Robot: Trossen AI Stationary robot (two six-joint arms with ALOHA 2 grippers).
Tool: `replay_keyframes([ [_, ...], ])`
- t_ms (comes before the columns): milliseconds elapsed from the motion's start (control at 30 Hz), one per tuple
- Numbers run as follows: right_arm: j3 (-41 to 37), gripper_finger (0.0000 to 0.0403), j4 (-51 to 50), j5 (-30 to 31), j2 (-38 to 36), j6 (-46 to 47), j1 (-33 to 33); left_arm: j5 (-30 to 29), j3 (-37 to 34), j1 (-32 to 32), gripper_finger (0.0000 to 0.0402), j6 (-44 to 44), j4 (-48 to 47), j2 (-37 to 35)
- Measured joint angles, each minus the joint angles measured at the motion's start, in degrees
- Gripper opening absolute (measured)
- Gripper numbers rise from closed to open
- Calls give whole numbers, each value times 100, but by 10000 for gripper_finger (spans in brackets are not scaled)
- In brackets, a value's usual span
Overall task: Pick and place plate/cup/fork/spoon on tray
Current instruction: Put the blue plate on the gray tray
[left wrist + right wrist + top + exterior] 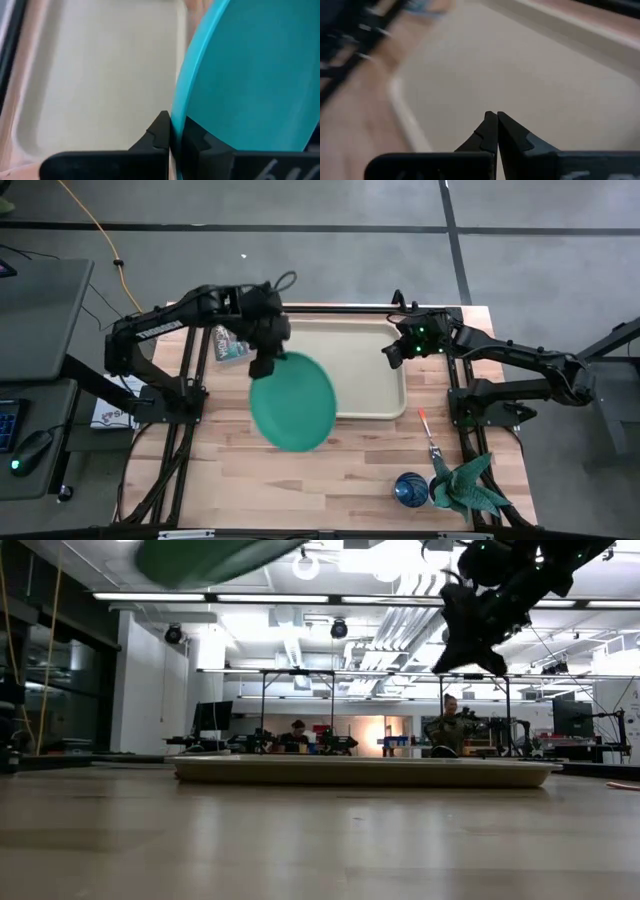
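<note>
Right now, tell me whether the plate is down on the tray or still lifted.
Lifted: the left gripper pinches the plate by its rim above the tray.

Left end effector [266,364] clamped shut mid-air; right end effector [390,355] closed, raised.

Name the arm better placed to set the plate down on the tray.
Left. Its end effector already grips the plate by the rim, above the tray. The right end effector holds nothing.
</note>
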Motion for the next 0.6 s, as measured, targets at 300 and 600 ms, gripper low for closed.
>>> replay_keyframes([
  [300, 4, 0, 1552, -637, -488, 14, 0, 157, -423, 514, 0, -998, 2034, 27],
  [600, 4, 0, 1942, -216, -1439, -3, 0, 54, -1662, 728, 0, -2193, 4214, 28],
])
